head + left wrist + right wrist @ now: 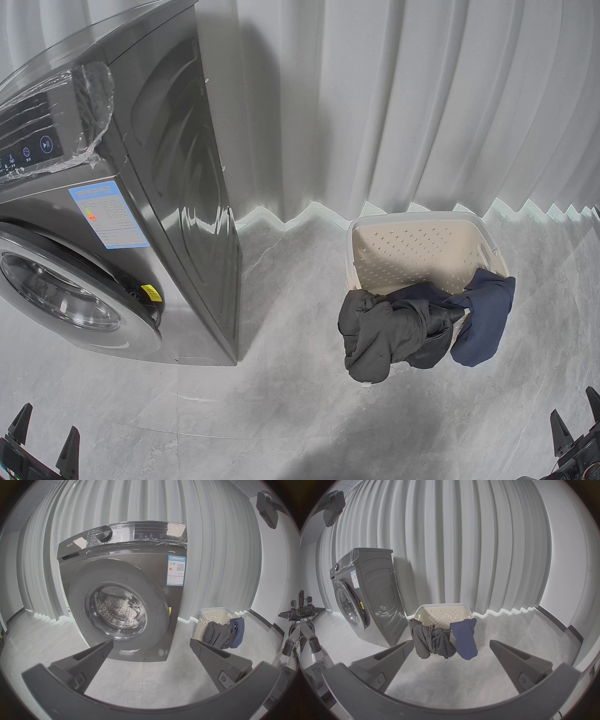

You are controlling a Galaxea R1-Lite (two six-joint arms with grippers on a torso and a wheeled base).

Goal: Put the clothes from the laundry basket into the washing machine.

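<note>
Above grey floor (281, 406), left hand (150, 642) and right hand (450, 642) hang splayed.

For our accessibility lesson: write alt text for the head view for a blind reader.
A cream laundry basket on a grey floor has a dark grey garment and a navy garment draped over its rim. A washing machine stands to its left; the left gripper and right gripper are open.

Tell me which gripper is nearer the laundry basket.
Right. The right gripper is in front of the laundry basket, slightly to its right; the left gripper is farther off, before the washing machine.
</note>
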